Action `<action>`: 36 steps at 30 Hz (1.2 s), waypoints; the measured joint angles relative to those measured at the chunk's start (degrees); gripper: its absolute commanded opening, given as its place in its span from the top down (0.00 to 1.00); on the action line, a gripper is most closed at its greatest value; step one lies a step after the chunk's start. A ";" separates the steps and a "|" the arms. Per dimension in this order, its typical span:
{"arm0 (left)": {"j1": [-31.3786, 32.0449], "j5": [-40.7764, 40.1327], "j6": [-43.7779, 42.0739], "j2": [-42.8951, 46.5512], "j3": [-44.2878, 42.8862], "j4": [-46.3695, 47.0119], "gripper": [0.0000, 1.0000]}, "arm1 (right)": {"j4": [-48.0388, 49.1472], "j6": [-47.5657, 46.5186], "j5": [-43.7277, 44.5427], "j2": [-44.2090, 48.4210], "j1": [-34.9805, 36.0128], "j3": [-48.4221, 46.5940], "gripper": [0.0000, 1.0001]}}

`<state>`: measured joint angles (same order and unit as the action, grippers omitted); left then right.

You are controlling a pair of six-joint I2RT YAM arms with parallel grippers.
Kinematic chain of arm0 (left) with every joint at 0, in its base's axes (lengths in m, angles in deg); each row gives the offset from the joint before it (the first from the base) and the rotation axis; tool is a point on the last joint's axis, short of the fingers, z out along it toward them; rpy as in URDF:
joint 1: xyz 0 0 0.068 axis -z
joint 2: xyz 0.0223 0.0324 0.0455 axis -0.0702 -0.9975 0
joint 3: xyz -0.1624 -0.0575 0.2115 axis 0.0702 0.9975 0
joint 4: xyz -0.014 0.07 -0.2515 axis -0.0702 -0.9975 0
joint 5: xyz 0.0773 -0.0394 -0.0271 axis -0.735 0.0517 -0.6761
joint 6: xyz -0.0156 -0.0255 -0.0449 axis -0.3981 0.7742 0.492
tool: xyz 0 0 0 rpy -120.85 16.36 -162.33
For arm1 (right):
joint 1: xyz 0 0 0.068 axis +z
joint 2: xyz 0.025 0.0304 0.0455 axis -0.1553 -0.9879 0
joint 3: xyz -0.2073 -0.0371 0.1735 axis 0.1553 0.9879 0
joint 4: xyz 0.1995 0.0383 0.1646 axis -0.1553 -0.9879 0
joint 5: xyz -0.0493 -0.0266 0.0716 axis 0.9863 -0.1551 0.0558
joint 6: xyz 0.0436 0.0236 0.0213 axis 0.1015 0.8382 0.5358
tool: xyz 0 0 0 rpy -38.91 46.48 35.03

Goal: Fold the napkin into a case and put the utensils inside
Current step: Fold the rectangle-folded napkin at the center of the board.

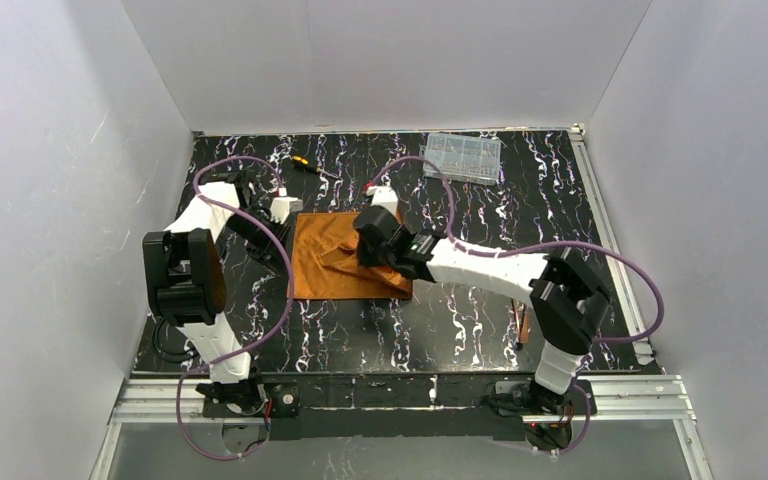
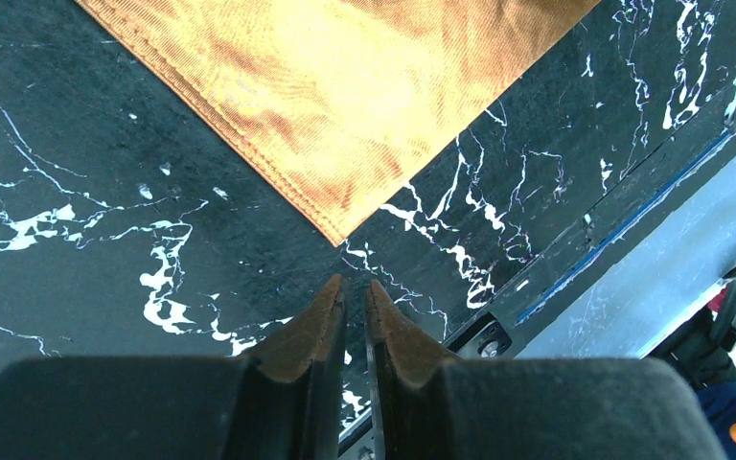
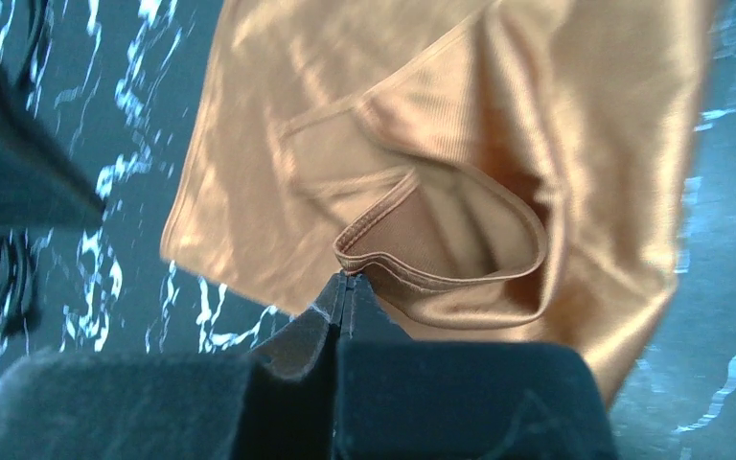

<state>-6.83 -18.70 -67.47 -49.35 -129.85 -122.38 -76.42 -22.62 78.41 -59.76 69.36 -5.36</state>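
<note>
The rust-orange napkin (image 1: 335, 268) lies rumpled on the black marble table, partly folded over itself. It fills the right wrist view (image 3: 278, 144). My right gripper (image 1: 372, 243) (image 3: 345, 278) is shut on a hemmed edge of the napkin and holds a loop of cloth up. My left gripper (image 1: 272, 238) (image 2: 353, 285) is off the napkin's left side, jaws almost together and empty, tips a short way from a flat napkin corner (image 2: 340, 230). A slim copper utensil piece (image 1: 522, 325) shows beside the right arm's elbow, mostly hidden. No finished case shows.
A yellow-and-black screwdriver (image 1: 305, 165) lies at the back left. A clear plastic compartment box (image 1: 463, 157) sits at the back right. White walls stand on three sides. The table's near edge rail (image 2: 575, 259) shows in the left wrist view.
</note>
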 measured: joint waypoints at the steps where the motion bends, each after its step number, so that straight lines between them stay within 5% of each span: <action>1: 0.04 0.11 -0.07 0.00 0.02 0.00 0.89 | -0.13 0.22 0.35 0.48 -1.05 0.09 0.99; 5: 0.37 0.22 -0.31 -0.04 0.55 0.09 0.89 | -1.57 4.28 4.22 6.51 -8.48 4.04 0.99; 13: 1.11 -0.02 -0.85 -0.11 0.79 0.31 0.89 | -9.90 14.62 15.69 30.51 -26.60 26.86 0.99; 24: 1.81 -0.50 -1.05 -0.11 1.03 0.70 0.89 | -12.13 15.61 11.15 25.53 -21.09 28.04 0.99; 36: 1.05 -1.01 -0.24 -0.11 1.46 1.01 0.89 | -1.66 3.91 2.54 8.37 -10.14 6.34 0.99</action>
<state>-5.78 -19.70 -67.71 -49.46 -128.38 -121.37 -78.08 -18.70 80.94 -51.39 59.22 0.98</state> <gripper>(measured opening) 0.112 0.030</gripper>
